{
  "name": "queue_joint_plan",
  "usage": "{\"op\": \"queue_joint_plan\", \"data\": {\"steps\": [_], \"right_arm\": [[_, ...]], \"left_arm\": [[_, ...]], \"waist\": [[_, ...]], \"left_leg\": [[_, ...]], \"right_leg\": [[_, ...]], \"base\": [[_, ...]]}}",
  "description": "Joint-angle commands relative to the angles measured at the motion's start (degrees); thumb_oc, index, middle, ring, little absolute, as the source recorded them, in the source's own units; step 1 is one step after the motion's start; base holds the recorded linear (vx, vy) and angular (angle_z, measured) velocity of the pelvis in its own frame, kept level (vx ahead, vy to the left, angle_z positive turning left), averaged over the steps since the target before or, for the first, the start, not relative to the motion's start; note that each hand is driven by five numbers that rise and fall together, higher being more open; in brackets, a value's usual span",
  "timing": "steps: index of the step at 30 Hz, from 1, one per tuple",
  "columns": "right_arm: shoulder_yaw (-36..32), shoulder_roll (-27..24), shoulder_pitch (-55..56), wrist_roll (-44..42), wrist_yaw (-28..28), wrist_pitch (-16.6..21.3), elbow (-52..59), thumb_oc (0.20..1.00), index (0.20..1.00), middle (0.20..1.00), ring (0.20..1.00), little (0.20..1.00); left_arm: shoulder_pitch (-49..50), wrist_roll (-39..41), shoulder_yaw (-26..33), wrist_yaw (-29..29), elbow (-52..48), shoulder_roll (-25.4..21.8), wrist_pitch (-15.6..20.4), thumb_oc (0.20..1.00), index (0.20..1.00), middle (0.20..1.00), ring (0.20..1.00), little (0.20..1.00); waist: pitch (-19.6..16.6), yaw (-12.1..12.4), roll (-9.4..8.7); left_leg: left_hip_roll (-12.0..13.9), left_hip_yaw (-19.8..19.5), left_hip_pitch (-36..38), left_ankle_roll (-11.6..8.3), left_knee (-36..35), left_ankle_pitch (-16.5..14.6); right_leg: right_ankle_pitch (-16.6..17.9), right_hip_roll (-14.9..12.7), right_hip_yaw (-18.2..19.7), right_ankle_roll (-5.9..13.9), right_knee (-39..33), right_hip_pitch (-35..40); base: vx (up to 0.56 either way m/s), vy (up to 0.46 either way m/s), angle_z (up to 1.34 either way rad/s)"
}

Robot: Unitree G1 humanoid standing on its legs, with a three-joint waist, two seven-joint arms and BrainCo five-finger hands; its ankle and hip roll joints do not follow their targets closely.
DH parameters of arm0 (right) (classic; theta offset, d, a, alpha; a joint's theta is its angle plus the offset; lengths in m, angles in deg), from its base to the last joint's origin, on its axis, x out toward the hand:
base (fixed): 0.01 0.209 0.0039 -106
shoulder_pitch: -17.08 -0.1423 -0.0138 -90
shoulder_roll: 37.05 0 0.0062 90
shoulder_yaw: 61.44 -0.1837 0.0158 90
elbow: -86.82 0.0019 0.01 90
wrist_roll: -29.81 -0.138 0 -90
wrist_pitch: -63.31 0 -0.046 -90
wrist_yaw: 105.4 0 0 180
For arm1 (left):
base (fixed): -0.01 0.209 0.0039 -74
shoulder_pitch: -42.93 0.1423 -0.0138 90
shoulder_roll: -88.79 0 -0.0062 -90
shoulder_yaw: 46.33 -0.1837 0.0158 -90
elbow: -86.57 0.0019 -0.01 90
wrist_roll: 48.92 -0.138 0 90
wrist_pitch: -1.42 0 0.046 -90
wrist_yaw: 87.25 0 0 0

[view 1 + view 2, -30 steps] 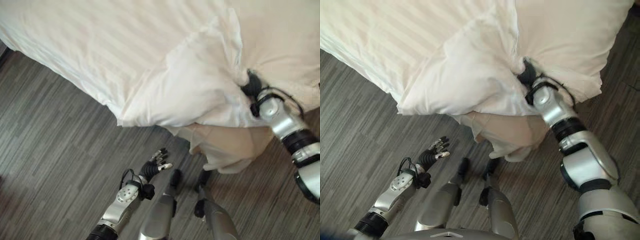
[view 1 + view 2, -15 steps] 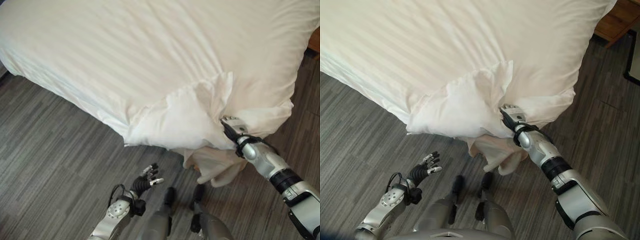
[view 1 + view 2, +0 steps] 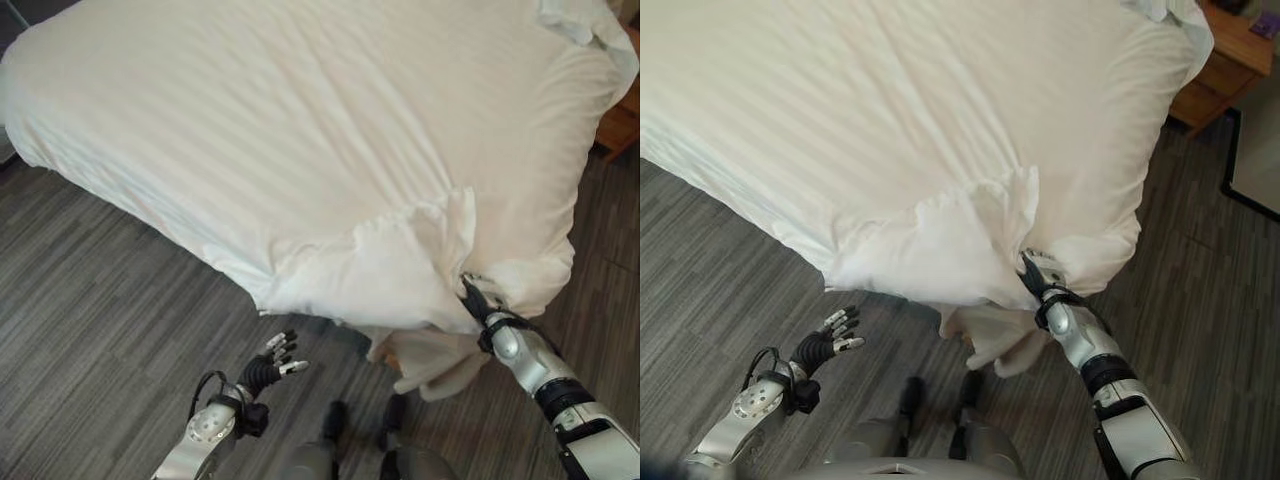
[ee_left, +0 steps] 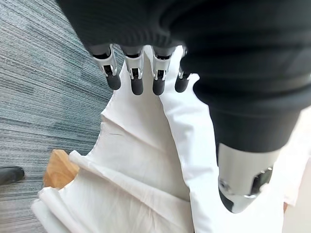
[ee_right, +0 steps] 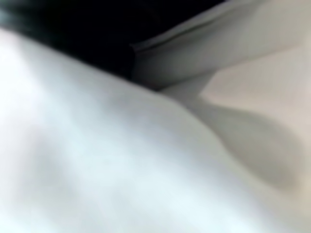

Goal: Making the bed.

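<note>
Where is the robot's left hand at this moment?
In the left eye view, the left hand hangs open above the floor, lower left, apart from the duvet.

White faintly striped duvet (image 3: pixel 300 130), grey streaked wood-grain floor (image 3: pixel 90 300), brown wooden nightstand (image 3: pixel 1220 60).

The duvet (image 3: pixel 300 150) is matt white cloth with faint woven stripes, creased at its corner; the floor (image 3: pixel 90 330) at 8 o'clock is grey, wood-grained planking.

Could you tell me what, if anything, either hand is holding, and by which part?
The right hand is at the duvet's bunched corner, but whether it grips cannot be told. The left hand holds nothing.
</note>
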Motion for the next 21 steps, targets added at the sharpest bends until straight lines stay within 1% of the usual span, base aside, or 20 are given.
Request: {"op": "queue_joint_plan", "data": {"steps": [1, 5, 6, 7, 8, 9, 10, 11, 12, 13, 14, 15, 16, 17, 18, 20, 21], "right_arm": [[9.92, -2.33, 28.98, 4.05, -12.31, -14.53, -27.64, 0.2, 0.2, 0.2, 0.2, 0.2], [9.16, -1.57, 29.6, 2.05, -12.39, -14.66, -27.64, 0.2, 0.2, 0.2, 0.2, 0.2], [8.07, -1.27, 30.59, 0.92, -12.87, -14.86, -28.48, 0.2, 0.2, 0.2, 0.2, 0.2], [8.06, -1.26, 30.61, 0.92, -12.86, -14.86, -28.49, 0.2, 0.2, 0.2, 0.2, 0.2], [6.35, -1.37, 30.91, -0.93, -12.65, -15.05, -29.25, 0.2, 0.2, 0.2, 0.2, 0.2], [2.7, -1.77, 31.22, -5.51, -11.98, -15.47, -30.55, 0.2, 0.2, 0.2, 0.2, 0.2], [-8.93, -4.46, 30.51, -20.72, -9.96, -15.72, -33.37, 0.2, 0.2, 0.2, 0.2, 0.2], [-13.53, -6.72, 29.22, -27.16, -8.96, -14.97, -32.94, 0.2, 0.2, 0.2, 0.2, 0.2], [-13.56, -6.74, 29.22, -27.17, -8.97, -14.97, -32.93, 0.2, 0.2, 0.2, 0.2, 0.2], [-21.79, -13.29, 28.07, -40.85, -9.67, -12.54, -28.05, 0.2, 0.2, 0.2, 0.2, 0.2], [-23.25, -14.99, 28.29, -44.73, -10.38, -11.31, -24.46, 0.2, 0.2, 0.2, 0.2, 0.2], [-25.5, -17.54, 30.29, -47.56, -12.0, -10.16, -17.5, 0.2, 0.2, 0.2, 0.2, 0.2], [-25.73, -17.54, 30.65, -47.55, -12.03, -10.32, -17.19, 0.2, 0.2, 0.2, 0.2, 0.2], [-27.34, -20.29, 33.78, -47.36, -12.7, -9.16, -9.95, 0.2, 0.2, 0.2, 0.2, 0.2], [-28.53, -23.75, 38.4, -44.6, -13.58, -8.09, -2.21, 0.2, 0.2, 0.2, 0.2, 0.2], [-27.4, -28.52, 42.67, -38.91, -15.7, -7.29, 4.71, 0.2, 0.2, 0.2, 0.2, 0.2], [-27.54, -28.55, 42.87, -38.88, -15.74, -7.35, 4.85, 0.2, 0.2, 0.2, 0.2, 0.2]], "left_arm": [[-1.3, -1.78, 2.19, -1.83, -3.62, 4.15, 1.04, 1.0, 1.0, 1.0, 1.0, 1.0], [-1.87, -2.22, 2.43, -1.77, -3.11, 4.57, 0.71, 1.0, 1.0, 1.0, 1.0, 1.0], [-2.06, -2.27, 2.65, -2.05, -2.95, 4.67, 0.59, 1.0, 1.0, 1.0, 1.0, 1.0], [-2.05, -2.27, 2.63, -2.05, -2.96, 4.66, 0.58, 1.0, 1.0, 1.0, 1.0, 1.0], [-2.04, -2.16, 2.8, -2.17, -2.99, 4.79, 0.49, 1.0, 1.0, 1.0, 1.0, 1.0], [-1.93, -1.79, 3.11, -2.33, -3.06, 4.97, 0.38, 1.0, 1.0, 1.0, 1.0, 1.0], [-1.96, -0.69, 3.96, -2.72, -2.52, 5.46, -0.01, 1.0, 1.0, 1.0, 1.0, 1.0], [-1.86, -0.09, 4.22, -2.78, -2.56, 5.48, -0.06, 1.0, 1.0, 1.0, 1.0, 1.0], [-1.89, -0.09, 4.2, -2.78, -2.55, 5.5, -0.06, 1.0, 1.0, 1.0, 1.0, 1.0], [-1.92, 2.17, 4.99, -2.53, -2.36, 5.48, 0.04, 1.0, 1.0, 1.0, 1.0, 1.0], [-1.97, 2.72, 4.89, -2.56, -2.26, 5.18, 0.13, 1.0, 1.0, 1.0, 1.0, 1.0], [-1.67, 2.96, 4.77, -2.7, -2.21, 4.52, 0.2, 1.0, 1.0, 1.0, 1.0, 1.0], [-1.67, 2.96, 4.63, -2.7, -2.21, 4.54, 0.21, 1.0, 1.0, 1.0, 1.0, 1.0], [-1.24, 2.9, 4.55, -2.95, -2.1, 3.95, 0.17, 1.0, 1.0, 1.0, 1.0, 1.0], [-0.43, 2.38, 4.12, -3.61, -1.48, 3.33, 0.28, 1.0, 1.0, 1.0, 1.0, 1.0], [0.08, 1.49, 3.21, -4.02, -1.07, 2.49, 0.61, 1.0, 1.0, 1.0, 1.0, 1.0], [0.13, 1.47, 3.16, -4.03, -1.09, 2.53, 0.62, 1.0, 1.0, 1.0, 1.0, 1.0]], "waist": [[4.97, -2.76, 7.45], [4.67, -3.09, 7.21], [4.25, -3.55, 7.09], [4.26, -3.49, 7.09], [4.09, -3.63, 7.02], [3.92, -3.88, 6.94], [3.61, -4.69, 6.58], [3.48, -5.01, 6.46], [3.42, -4.97, 6.48], [3.27, -5.85, 5.75], [3.1, -6.31, 5.36], [2.87, -6.88, 4.84], [2.81, -6.69, 4.9], [2.57, -7.1, 4.42], [2.15, -7.8, 3.97], [1.84, -8.15, 3.67], [1.78, -8.13, 3.72]], "left_leg": [[-0.63, 1.72, -1.73, 1.23, 0.15, -0.75], [-0.41, 2.55, -1.05, 1.2, 0.15, -1.09], [-0.26, 3.05, -0.67, 1.17, 0.15, -1.3], [-0.25, 3.1, -0.64, 1.16, 0.15, -1.32], [-0.17, 3.32, -0.4, 1.18, 0.15, -1.43], [-0.09, 3.66, -0.14, 1.19, 0.15, -1.57], [0.13, 4.34, 0.18, 1.3, 0.15, -1.86], [0.22, 4.68, 0.25, 1.32, 0.15, -1.95], [0.22, 4.71, 0.14, 1.33, 0.15, -1.9], [0.5, 5.78, 0.34, 1.27, 0.15, -2.02], [0.6, 6.11, 0.3, 1.22, 0.15, -2.02], [0.75, 6.62, 0.31, 1.15, 0.15, -2.09], [0.77, 6.7, 0.33, 1.15, 0.15, -2.12], [0.89, 7.14, 0.39, 1.06, 0.15, -2.2], [1.04, 7.7, 0.55, 0.87, 0.15, -2.26], [1.14, 8.12, 0.62, 0.7, 0.15, -2.25], [1.15, 8.12, 0.62, 0.7, 0.15, -2.26]], "right_leg": [[-5.17, 3.21, -0.33, -0.73, 1.0, 3.19], [-5.19, 3.36, 0.21, -0.69, 1.0, 3.65], [-5.26, 3.49, 0.53, -0.69, 1.0, 3.87], [-5.26, 3.5, 0.58, -0.7, 1.0, 3.89], [-5.31, 3.56, 0.73, -0.68, 1.0, 4.08], [-5.35, 3.65, 0.98, -0.66, 1.0, 4.24], [-5.29, 3.78, 1.46, -0.51, 1.0, 4.39], [-5.26, 3.85, 1.67, -0.44, 1.0, 4.38], [-5.21, 3.85, 1.69, -0.44, 1.0, 4.26], [-4.93, 4.14, 2.73, -0.27, 1.0, 4.11], [-4.81, 4.26, 3.09, -0.26, 1.0, 3.99], [-4.65, 4.41, 3.74, -0.24, 1.0, 3.84], [-4.64, 4.43, 3.82, -0.23, 1.0, 3.83], [-4.49, 4.54, 4.34, -0.22, 1.0, 3.74], [-4.3, 4.63, 4.77, -0.14, 1.0, 3.67], [-4.07, 4.73, 5.1, -0.04, 1.0, 3.57], [-4.08, 4.73, 5.1, -0.04, 1.0, 3.57]], "base": [[0.02, 0.004, 0.07], [0.0, -0.007, 0.02], [0.0, 0.0, 0.0], [0.0, 0.0, 0.0], [0.01, -0.001, -0.07], [0.01, -0.003, -0.1], [0.0, -0.002, -0.08], [0.0, 0.0, 0.0], [0.0, 0.0, 0.0], [0.0, 0.0, 0.0], [-0.02, 0.005, -0.08], [-0.01, 0.001, -0.11], [-0.01, -0.004, -0.25], [-0.01, 0.003, -0.31], [-0.01, 0.006, -0.48], [-0.01, 0.011, -0.44], [-0.01, 0.008, -0.5]]}}
